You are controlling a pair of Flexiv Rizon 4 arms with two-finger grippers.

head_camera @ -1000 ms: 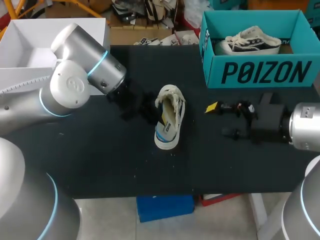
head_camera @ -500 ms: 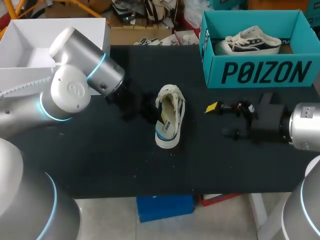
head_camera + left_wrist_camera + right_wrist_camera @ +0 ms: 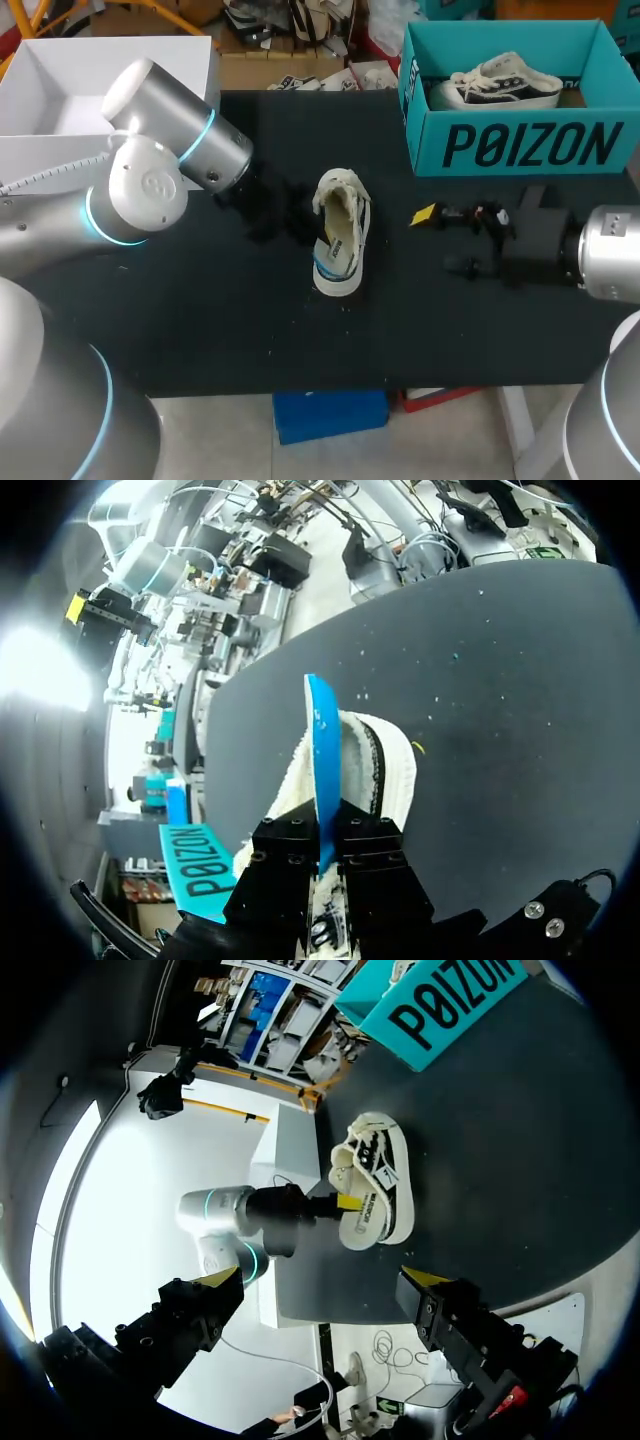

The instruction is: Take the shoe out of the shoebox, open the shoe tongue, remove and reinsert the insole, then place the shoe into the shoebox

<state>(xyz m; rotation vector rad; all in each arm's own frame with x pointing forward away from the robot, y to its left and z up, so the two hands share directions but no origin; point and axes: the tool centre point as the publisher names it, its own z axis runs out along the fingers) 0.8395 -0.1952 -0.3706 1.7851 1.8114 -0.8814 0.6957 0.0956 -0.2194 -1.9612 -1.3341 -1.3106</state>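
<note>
On the dark desk [image 3: 200, 330] the left claw [image 3: 325, 845], pinching the blue insole [image 3: 322, 750], has nudged the shoe [image 3: 340, 235] slightly, so the insole work seems unfinished; the right claw [image 3: 322, 1278] gapes, holding nothing.

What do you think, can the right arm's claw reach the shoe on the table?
Probably yes. Only table lies between the open right claw and the shoe. The left claw grips the blue insole from the shoe's other side, so it shouldn't block.

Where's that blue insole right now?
In the left wrist view, the blue insole stands on edge between the left gripper's fingers, partly in the white shoe in the middle of the table.
</note>
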